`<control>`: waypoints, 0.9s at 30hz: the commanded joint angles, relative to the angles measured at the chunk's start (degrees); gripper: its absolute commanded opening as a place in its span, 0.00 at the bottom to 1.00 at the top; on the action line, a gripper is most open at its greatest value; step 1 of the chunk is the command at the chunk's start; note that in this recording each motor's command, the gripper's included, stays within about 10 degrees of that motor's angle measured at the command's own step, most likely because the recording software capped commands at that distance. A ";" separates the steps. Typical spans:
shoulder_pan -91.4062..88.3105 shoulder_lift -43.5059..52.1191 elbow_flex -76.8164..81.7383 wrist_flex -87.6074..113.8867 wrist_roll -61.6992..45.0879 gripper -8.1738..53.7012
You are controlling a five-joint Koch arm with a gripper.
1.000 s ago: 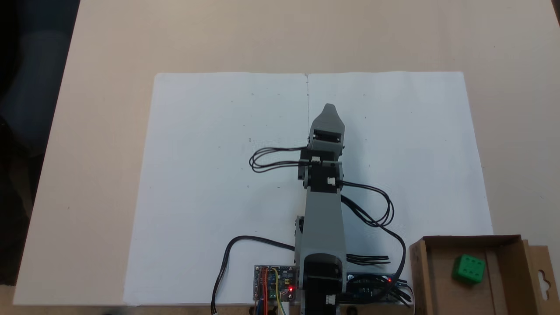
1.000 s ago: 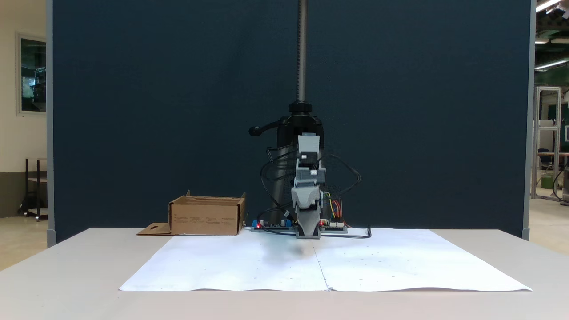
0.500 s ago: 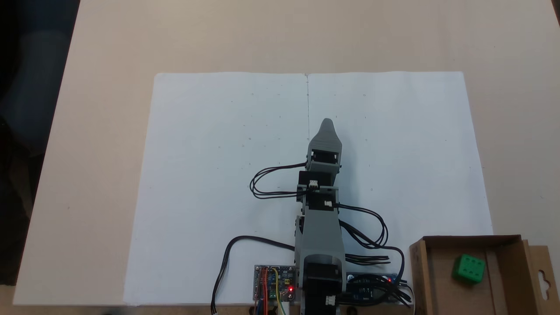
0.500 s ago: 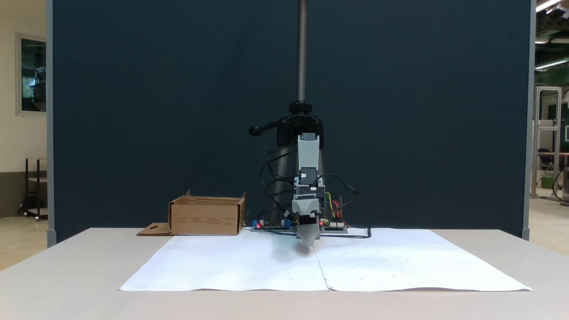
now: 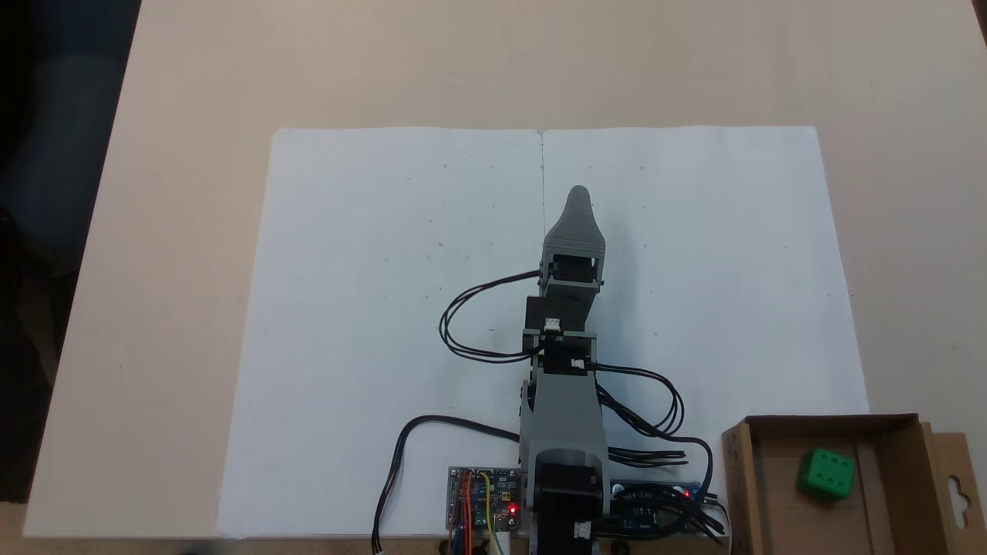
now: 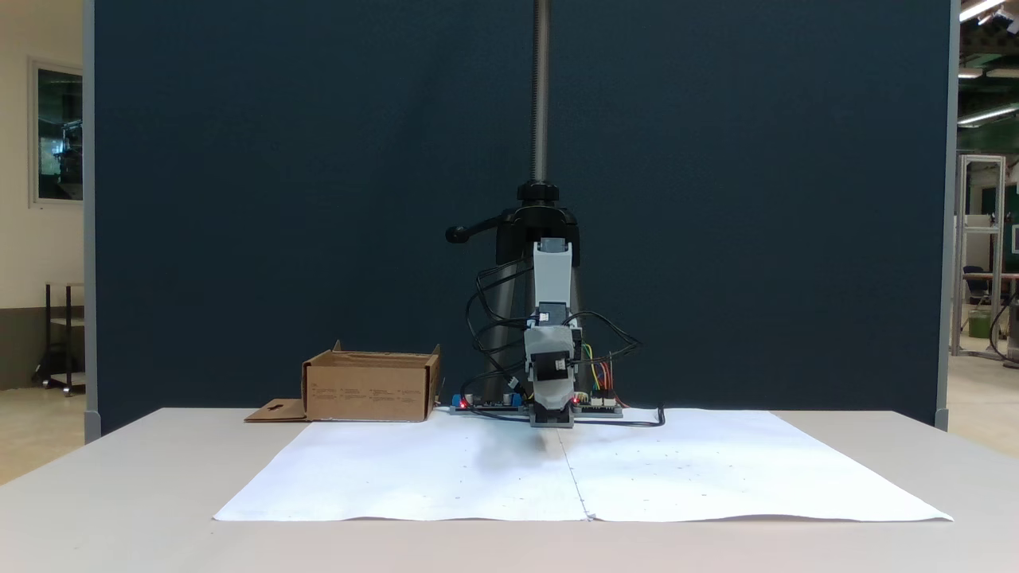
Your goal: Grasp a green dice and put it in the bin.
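Observation:
The green dice (image 5: 826,472) lies inside the brown cardboard bin (image 5: 829,421) at the lower right of a fixed view from above, several pips facing up. In the other fixed view the bin (image 6: 366,390) stands left of the arm's base, and its wall hides the dice. My gripper (image 5: 578,194) stretches out over the middle of the white paper, far from the bin, its grey jaws partly open with nothing between them. From the front the gripper (image 6: 552,417) points forward, nearly level, above the paper.
White paper sheets (image 5: 370,293) cover the middle of the beige table (image 5: 185,92). Black cables (image 5: 655,401) loop beside the arm, and circuit boards (image 5: 482,497) lie at its base. A black stand pole (image 6: 540,95) rises behind the arm, before a dark blue screen.
Over the second the gripper drew back toward the base with its tip dipped to the paper, then reached out and levelled again. The dice and the bin stayed still.

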 commanded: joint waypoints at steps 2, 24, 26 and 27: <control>-0.88 6.50 4.31 -10.70 -1.93 0.85; 0.18 6.50 4.31 -28.02 -3.08 0.85; 0.18 6.42 4.31 -29.16 -5.45 0.85; 0.18 6.50 4.31 -29.78 -6.42 0.85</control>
